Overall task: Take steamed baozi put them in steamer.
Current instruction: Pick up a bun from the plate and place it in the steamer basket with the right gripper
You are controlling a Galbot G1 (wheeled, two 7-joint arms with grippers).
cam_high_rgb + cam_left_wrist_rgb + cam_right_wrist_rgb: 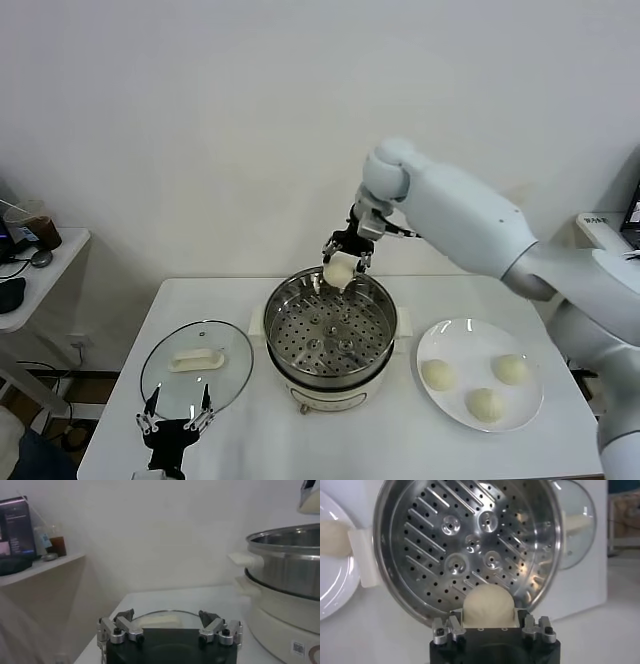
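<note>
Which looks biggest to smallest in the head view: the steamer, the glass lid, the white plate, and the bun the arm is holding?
1. Steamer.
2 and 3. White plate and glass lid: too alike to rank.
4. The bun in the right gripper, by far the smallest, though it hangs higher than the rest.

We see bright, even light w/ soft shadows on the counter (240, 300). Glare streaks the steamer (470, 545) floor & the glass lid (196, 366). Left wrist view is hazy; the shelf (35, 567) and nearest foreground look out of focus.
</note>
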